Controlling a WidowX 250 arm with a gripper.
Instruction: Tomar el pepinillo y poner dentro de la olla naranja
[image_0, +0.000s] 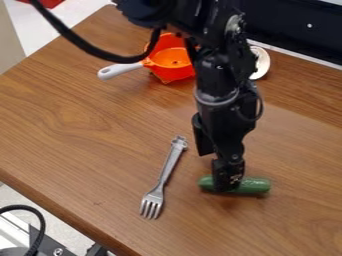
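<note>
The black gripper (228, 176) hangs down at the lower right of the table, right over the middle of the green pickle (254, 186) and hiding part of it. The pickle lies flat on the wood, pointing left to right, with both ends showing beside the gripper. Farther back, partly behind the arm, sits the orange pot (175, 73), its pale grey handle pointing left.
A silver fork (167, 169) lies on the brown table (80, 130) left of the gripper, tines toward the front. Behind the arm at the back is a round white item (262, 63). The table's edge runs along the lower left.
</note>
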